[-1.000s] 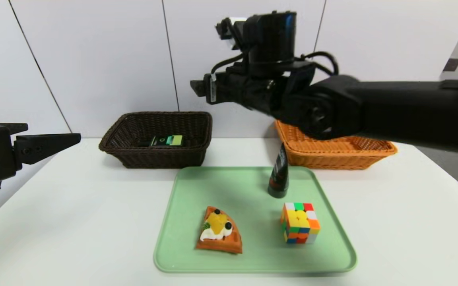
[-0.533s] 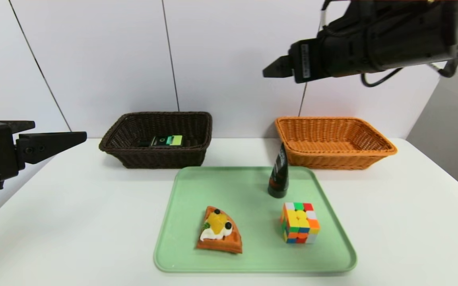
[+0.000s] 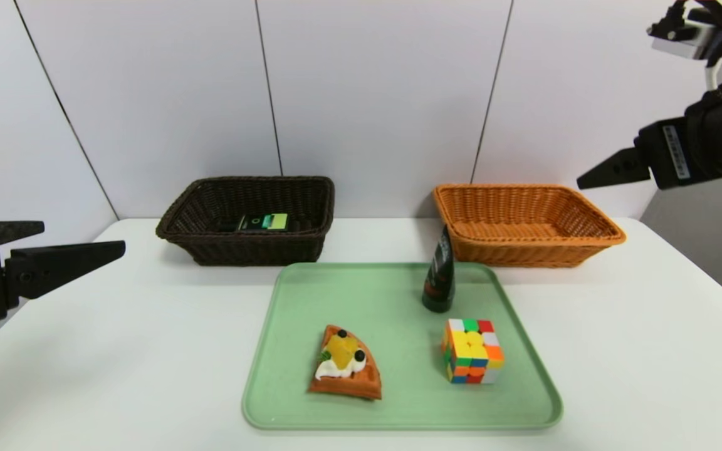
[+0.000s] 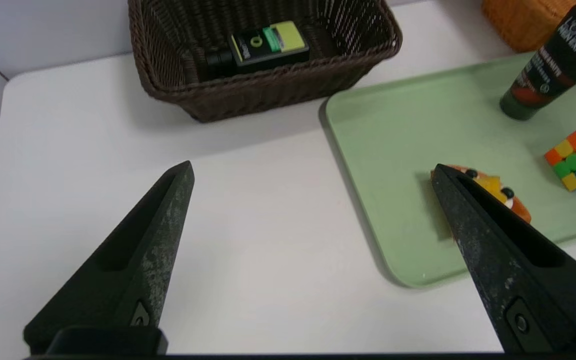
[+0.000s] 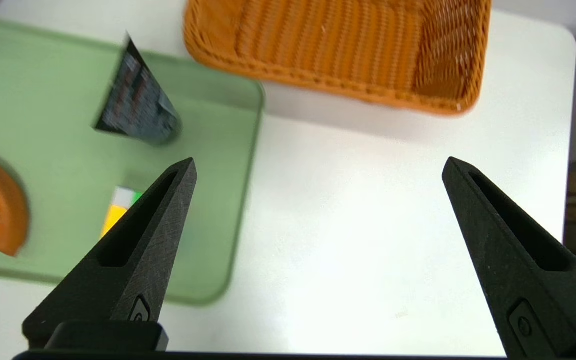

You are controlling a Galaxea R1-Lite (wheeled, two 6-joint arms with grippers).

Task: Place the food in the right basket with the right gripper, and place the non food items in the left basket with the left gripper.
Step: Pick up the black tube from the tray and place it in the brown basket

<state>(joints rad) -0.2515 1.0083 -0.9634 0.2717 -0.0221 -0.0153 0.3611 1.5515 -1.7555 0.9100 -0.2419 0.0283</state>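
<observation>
As the head view shows, the left gripper [image 4: 313, 170] gapes wide, empty, like the right gripper [image 5: 318, 167].

Both baskets are woven wicker: the dark brown one [image 3: 248, 216] and the orange-tan one [image 3: 527, 222] behind the tray [image 3: 367, 294], which looks like smooth matt green plastic. Counter [image 3: 116, 351] is smooth white with a slight sheen. Claw fingers [image 4: 138, 260] are scuffed matt black.
</observation>
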